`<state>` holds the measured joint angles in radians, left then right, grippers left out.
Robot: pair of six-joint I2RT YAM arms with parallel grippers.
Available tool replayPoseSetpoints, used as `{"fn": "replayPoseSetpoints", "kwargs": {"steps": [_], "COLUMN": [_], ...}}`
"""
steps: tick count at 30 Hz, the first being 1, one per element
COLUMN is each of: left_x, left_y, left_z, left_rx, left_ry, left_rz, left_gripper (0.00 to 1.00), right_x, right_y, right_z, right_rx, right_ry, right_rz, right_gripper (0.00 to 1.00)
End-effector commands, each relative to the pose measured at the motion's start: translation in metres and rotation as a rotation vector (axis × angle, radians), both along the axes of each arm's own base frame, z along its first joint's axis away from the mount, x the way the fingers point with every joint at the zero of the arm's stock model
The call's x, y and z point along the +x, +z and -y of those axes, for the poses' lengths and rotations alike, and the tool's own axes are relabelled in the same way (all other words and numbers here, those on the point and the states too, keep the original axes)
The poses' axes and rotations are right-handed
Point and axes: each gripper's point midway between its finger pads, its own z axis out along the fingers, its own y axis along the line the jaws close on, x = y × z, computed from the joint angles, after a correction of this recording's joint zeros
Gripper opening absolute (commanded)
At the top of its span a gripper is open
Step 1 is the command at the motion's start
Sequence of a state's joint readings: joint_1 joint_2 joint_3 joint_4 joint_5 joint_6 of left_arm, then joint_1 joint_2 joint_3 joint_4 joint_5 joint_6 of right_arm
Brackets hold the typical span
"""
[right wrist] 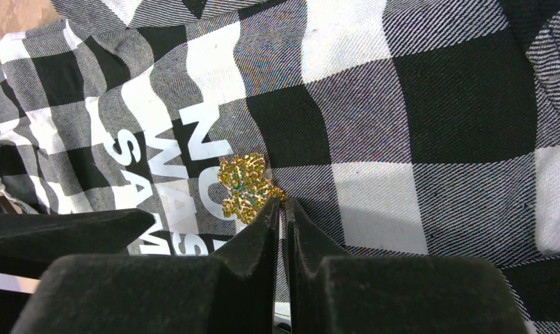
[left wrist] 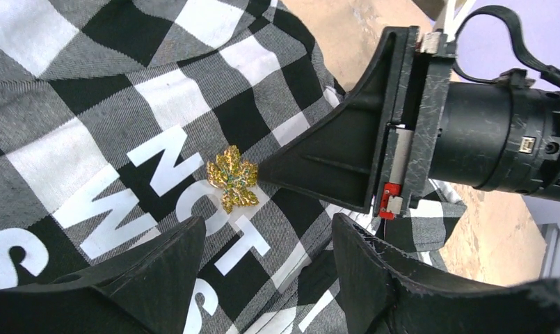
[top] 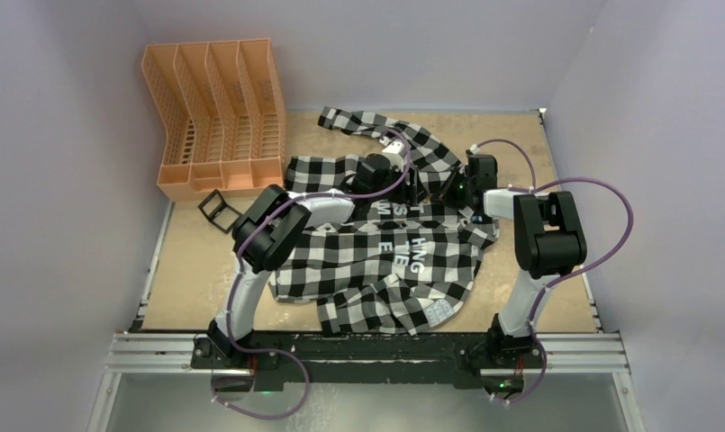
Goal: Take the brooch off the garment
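The garment (top: 376, 261), a black-and-white check shirt with white lettering, lies spread on the table. The brooch (left wrist: 232, 177) is a small gold leaf-like pin lying on the lettering; it also shows in the right wrist view (right wrist: 245, 186). My right gripper (right wrist: 280, 203) has its jaws pressed almost together, with the tips pinching the brooch's right edge; it shows in the left wrist view (left wrist: 263, 170) touching the pin. My left gripper (left wrist: 266, 236) is open and empty, low over the shirt just beside the brooch. In the top view the brooch shows as a small gold spot between the two grippers.
An orange slotted file rack (top: 214, 117) stands at the back left. A small black frame-like object (top: 217, 209) lies in front of it. The brown table (top: 187, 270) is walled on three sides.
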<state>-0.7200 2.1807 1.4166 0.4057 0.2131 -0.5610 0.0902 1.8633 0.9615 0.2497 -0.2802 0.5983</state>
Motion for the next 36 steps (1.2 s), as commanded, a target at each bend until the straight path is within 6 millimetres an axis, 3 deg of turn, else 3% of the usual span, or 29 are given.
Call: {"fn": "replayPoseSetpoints", "kwargs": {"steps": [1, 18, 36], "left_x": [0.009, 0.013, 0.010], "left_y": [0.005, -0.017, -0.014], "left_z": [0.006, 0.018, 0.030], "left_rx": [-0.059, -0.178, -0.253], "left_ry": [0.030, 0.015, -0.029], "left_rz": [-0.047, -0.160, -0.182], "left_gripper": [0.65, 0.51, 0.38], "right_x": [0.003, 0.005, 0.007], "right_y": [-0.005, -0.006, -0.002], "right_z": [0.003, 0.006, 0.006], "right_rx": [-0.012, -0.032, -0.035], "right_ry": [-0.002, -0.002, -0.002], "right_rz": [-0.005, -0.003, 0.014], "right_gripper": [0.10, 0.10, 0.10]}}
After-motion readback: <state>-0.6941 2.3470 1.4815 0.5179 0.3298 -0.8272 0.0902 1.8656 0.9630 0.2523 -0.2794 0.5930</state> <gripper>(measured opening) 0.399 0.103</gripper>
